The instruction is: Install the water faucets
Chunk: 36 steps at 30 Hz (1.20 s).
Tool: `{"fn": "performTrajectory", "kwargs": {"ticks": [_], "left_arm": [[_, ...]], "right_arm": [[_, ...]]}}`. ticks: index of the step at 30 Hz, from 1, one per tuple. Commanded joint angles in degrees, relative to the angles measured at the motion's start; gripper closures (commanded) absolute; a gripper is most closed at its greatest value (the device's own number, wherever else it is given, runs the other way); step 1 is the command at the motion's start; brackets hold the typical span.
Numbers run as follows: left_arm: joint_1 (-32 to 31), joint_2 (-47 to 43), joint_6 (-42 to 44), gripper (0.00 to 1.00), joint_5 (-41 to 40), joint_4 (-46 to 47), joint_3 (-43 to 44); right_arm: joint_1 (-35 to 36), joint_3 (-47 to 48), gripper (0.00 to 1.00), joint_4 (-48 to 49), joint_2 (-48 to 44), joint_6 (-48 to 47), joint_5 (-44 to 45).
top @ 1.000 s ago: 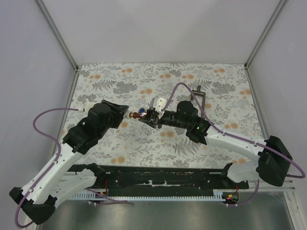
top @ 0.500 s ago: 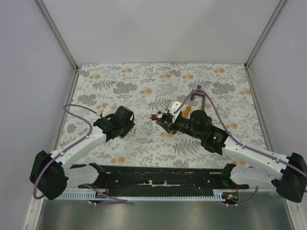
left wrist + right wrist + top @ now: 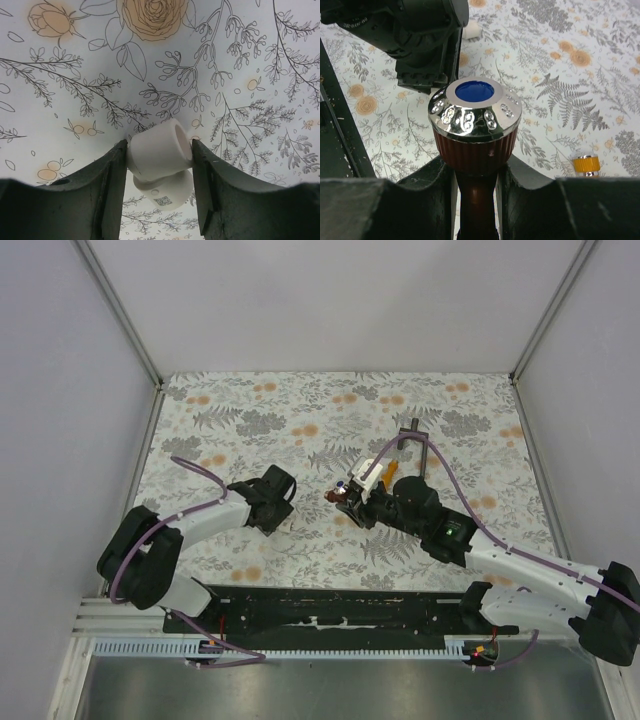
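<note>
My right gripper is shut on the stem of a reddish-brown water faucet, whose chrome knob with a blue centre points at the camera. In the top view that faucet sits at the tip of my right gripper, mid-table. My left gripper is shut on a white elbow pipe fitting just above the flowered tablecloth. In the top view my left gripper is a short way left of the faucet, apart from it. An orange faucet lies on the table; it also shows in the top view.
A dark grey T-shaped tool lies at the back right. The left arm's black wrist fills the upper left of the right wrist view. Grey walls bound the table on three sides; a black rail runs along the near edge.
The two grippers have separated. My left arm moved down toward the table with the white fitting. My right gripper moved right with the reddish-brown faucet.
</note>
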Motion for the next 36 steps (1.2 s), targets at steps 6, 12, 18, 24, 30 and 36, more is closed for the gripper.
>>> {"fn": "performTrajectory", "kwargs": {"ticks": [6, 12, 18, 24, 30, 36], "left_arm": [[-0.1, -3.7, 1.2, 0.42, 0.8, 1.3, -1.8], [0.0, -8.7, 10.0, 0.26, -2.4, -4.3, 0.6], [1.6, -7.6, 29.4, 0.16, -1.5, -11.5, 7.6], [5.3, -1.1, 47.1, 0.18, 7.6, -16.1, 13.2], [6.1, 8.1, 54.3, 0.21, 11.2, -19.7, 19.3], [6.0, 13.1, 54.4, 0.23, 11.9, -20.5, 24.1]], "right_arm": [[-3.4, 2.8, 1.0, -2.2, 1.1, 7.2, -7.1], [-7.0, 3.4, 1.0, -1.6, 2.9, 10.5, -14.4], [-10.8, 3.6, 0.99, -1.6, 3.3, 13.0, -21.7], [-11.7, 3.7, 0.91, -4.6, 3.0, 11.5, -22.7], [-11.7, 3.7, 0.94, -6.6, 2.7, 10.8, -22.9], [-11.7, 3.6, 0.99, -7.4, 2.3, 10.0, -22.7]]}}
